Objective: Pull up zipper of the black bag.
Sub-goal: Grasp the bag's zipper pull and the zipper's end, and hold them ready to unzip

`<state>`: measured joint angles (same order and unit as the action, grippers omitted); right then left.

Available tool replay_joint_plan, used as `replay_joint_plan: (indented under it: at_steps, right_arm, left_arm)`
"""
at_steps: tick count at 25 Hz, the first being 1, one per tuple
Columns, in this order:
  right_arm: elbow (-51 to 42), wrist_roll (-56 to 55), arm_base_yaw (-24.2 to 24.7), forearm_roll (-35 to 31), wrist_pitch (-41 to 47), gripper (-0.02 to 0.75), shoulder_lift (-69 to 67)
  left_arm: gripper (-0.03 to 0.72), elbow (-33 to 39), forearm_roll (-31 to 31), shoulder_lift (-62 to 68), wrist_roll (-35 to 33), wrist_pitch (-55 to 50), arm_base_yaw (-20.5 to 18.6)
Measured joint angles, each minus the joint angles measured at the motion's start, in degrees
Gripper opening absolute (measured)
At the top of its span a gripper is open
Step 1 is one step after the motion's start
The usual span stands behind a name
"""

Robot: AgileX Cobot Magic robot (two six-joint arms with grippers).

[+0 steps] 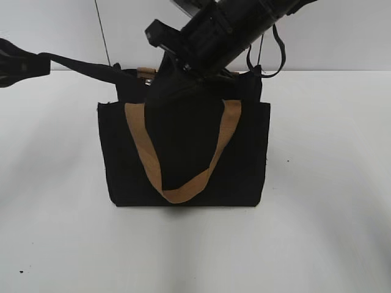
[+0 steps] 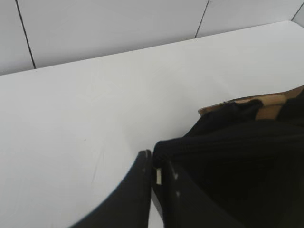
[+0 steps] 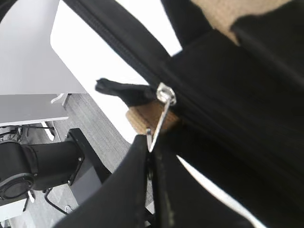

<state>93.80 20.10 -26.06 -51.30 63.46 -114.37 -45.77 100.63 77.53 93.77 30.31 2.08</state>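
Observation:
The black bag [image 1: 183, 152] stands upright mid-table with a tan strap handle [image 1: 183, 192] hanging down its front. My left gripper [image 1: 44, 61] is shut on a black fabric end of the bag's top and holds it stretched out to the left. In the left wrist view the jaws [image 2: 154, 167] clamp that black fabric [image 2: 228, 147]. My right gripper [image 1: 166, 76] reaches down onto the bag's top from the upper right. In the right wrist view its jaws [image 3: 151, 141] are shut on the silvery pull tab [image 3: 160, 121] of the zipper [image 3: 166, 93].
The white table [image 1: 330, 213] extends on all sides of the bag, with a pale wall [image 1: 55, 30] behind. A dark cable loop [image 1: 272, 58] hangs from the right arm. Past the table edge lie grey floor [image 3: 90, 118] and a black robot base [image 3: 42, 159].

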Motion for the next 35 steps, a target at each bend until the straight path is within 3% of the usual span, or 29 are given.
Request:
replay_joint_plan:
  at_steps: [17,28,30,35]
  right_arm:
    - [0.1,-4.0,9.8,16.1,6.1,-0.010,4.0]
    - [0.1,-4.5,12.1,16.2,6.4,0.022,6.6]
    - [0.1,-4.7,12.5,14.7,6.4,0.091,6.8]
    - [0.1,-4.6,13.1,15.4,6.4,0.430,8.1]
  left_arm:
    - [0.034,0.2,0.0,0.0,0.0,-0.4,-1.0]
    - [0.043,0.2,-0.1,0.0,0.0,1.8,-0.9]
    - [0.108,0.2,-0.1,0.0,0.1,1.1,-1.1]
    - [0.489,0.2,-0.1,0.0,1.8,1.4,-1.3]
